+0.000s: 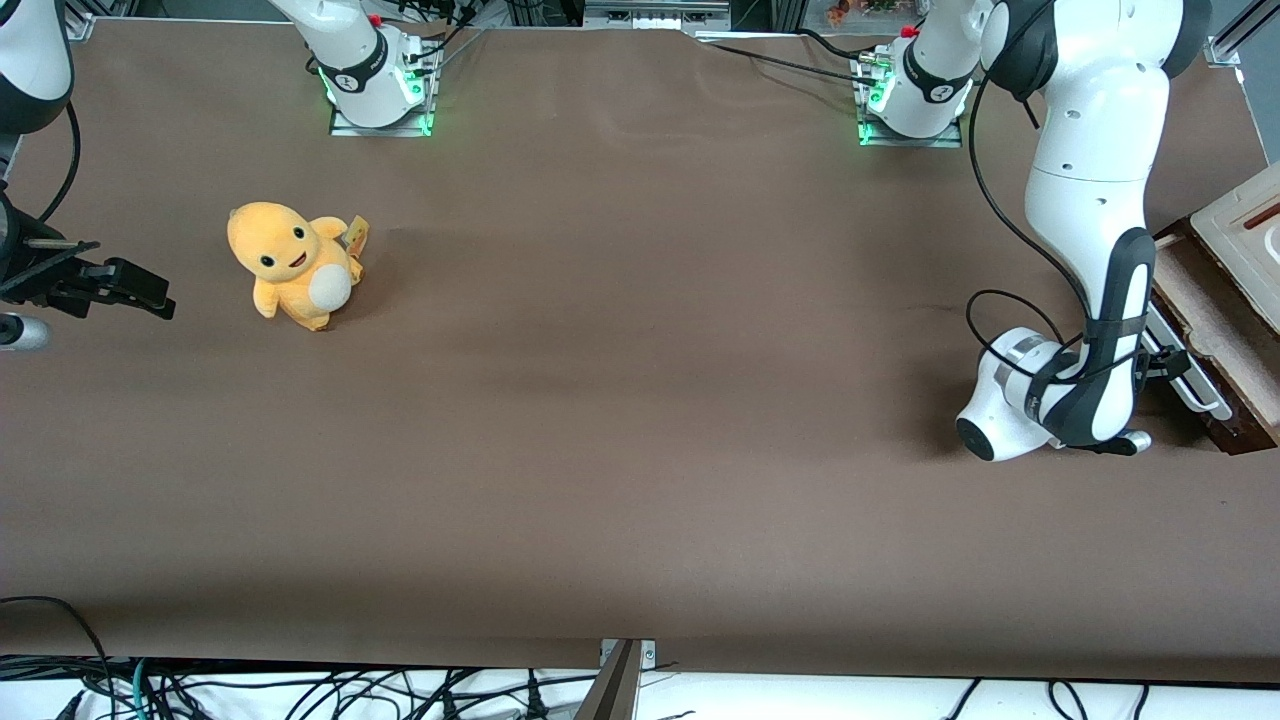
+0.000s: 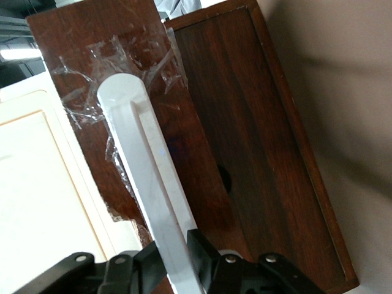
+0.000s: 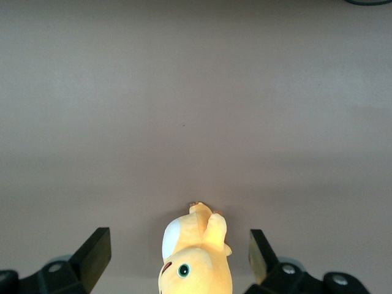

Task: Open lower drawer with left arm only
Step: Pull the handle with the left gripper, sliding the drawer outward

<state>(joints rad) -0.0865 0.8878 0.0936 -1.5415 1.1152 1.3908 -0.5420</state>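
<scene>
At the gripper (image 2: 177, 269), nearest my wrist camera: black fingers (image 2: 205, 263) closed narrow on the white bar handle (image 2: 144, 177), one pad on each flank of the bar. I read this as a firm pinch.

Item, white bar handle: long, flat, rounded at its end, running off toward 11 o'clock from the grip. I judge it stiff, smooth and somewhat slippery; my hold sits near the middle of the bar, so a pull is unlikely to twist the drawer in its runners.

Item, lower drawer (image 1: 1205, 340): dark brown wooden front, pale chipboard inside showing in the front view, so it stands part open at the working arm's end of the table. Rigid, moderately heavy, likely to drag. Crinkled clear tape (image 2: 116, 61) lies on the front around the handle's end.

Item, cream-white panel (image 1: 1245, 240): above the drawer, untouched.

Item, left arm (image 1: 1090, 250): bent low, wrist at the drawer front.

Item, yellow plush toy (image 1: 293, 263): toward the parked arm's end, well apart.
</scene>
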